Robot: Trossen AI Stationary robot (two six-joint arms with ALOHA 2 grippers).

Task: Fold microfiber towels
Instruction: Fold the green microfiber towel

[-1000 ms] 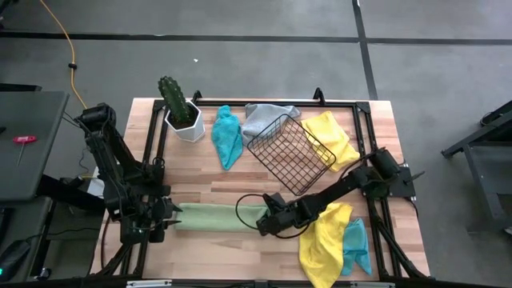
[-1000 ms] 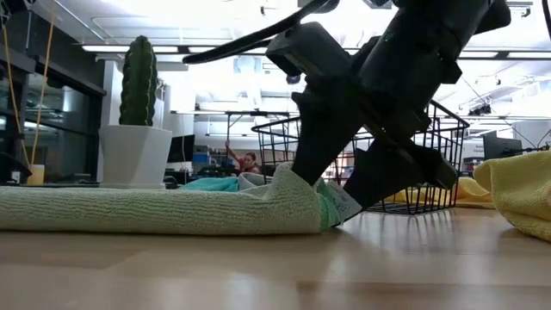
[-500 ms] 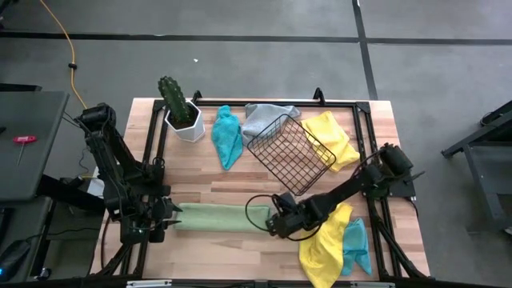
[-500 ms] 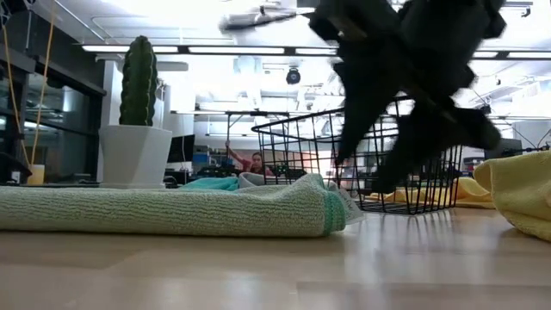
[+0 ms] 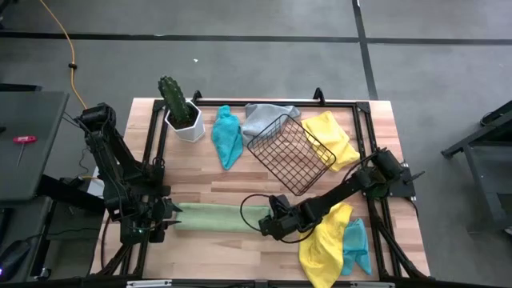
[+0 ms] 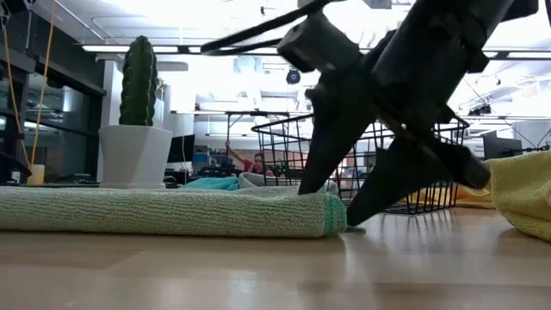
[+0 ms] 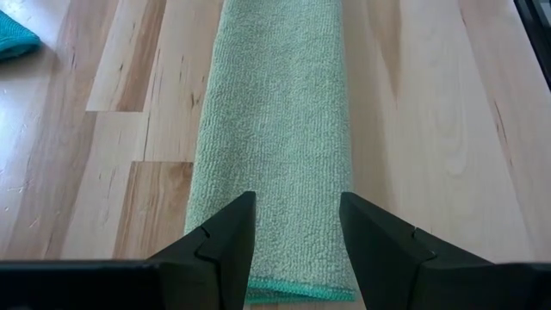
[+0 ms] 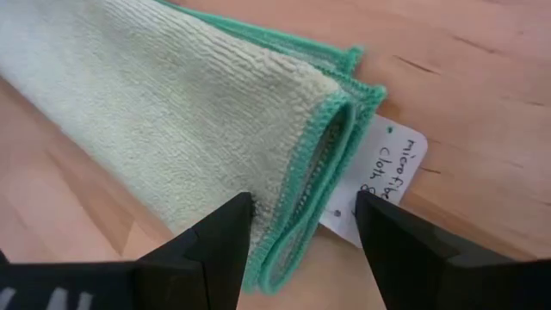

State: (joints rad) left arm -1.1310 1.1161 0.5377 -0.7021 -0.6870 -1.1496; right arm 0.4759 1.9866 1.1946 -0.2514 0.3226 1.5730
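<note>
Over the light green towel (image 5: pixel 218 217), both pincers gape.

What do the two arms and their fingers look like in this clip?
Both arms are dark, jointed and slim. A black cable loops beside the right gripper. The left gripper carries two matte black fingers, wedge-shaped with angular facets; no markings show.

Bare wood (image 5: pixel 200 184) between light green towel (image 5: pixel 212 217) and basket (image 5: pixel 292 152); cactus pot (image 5: pixel 186 124) at far-left corner.
</note>
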